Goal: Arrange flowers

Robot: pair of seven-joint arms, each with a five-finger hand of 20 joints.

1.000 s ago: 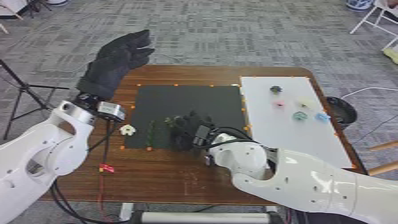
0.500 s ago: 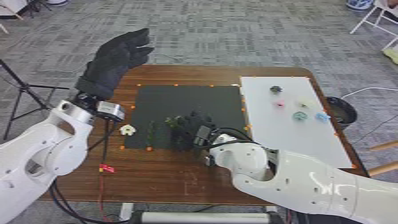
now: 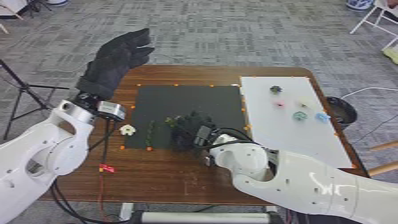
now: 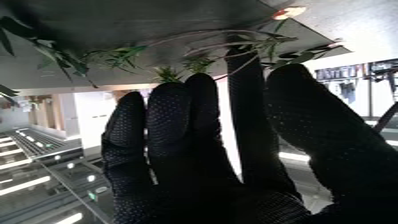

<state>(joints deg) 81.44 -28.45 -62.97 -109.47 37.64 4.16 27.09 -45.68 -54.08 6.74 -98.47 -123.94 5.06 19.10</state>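
My right hand (image 3: 194, 128) is low over the black mat (image 3: 187, 95), fingers extended. A green leafy stem (image 3: 171, 121) shows beside its fingertips, partly covered by the glove. Another long green stem (image 3: 149, 134) lies on the mat farther left. In the right wrist view, the right hand (image 4: 182, 135) has straight fingers with a gap to the thumb, and thin curved stems with leafy sprigs (image 4: 197, 64) cross at the fingertips. Flower heads, dark (image 3: 275, 89), pink (image 3: 280, 104), teal (image 3: 299, 115) and blue (image 3: 322, 117), lie on the white sheet. My left hand (image 3: 120, 54) is raised, open, beyond the table's left side.
A small white object (image 3: 128, 130) rests left of the mat. The white sheet (image 3: 311, 142) covers the table's right part, with a black round container (image 3: 342, 111) beside the table. A red-tagged cable (image 3: 107, 168) runs along the left side.
The leafy stem by my right fingertips has shifted slightly, first away from the robot, then a little back. My right hand has moved only slightly; the left arm has stayed still.
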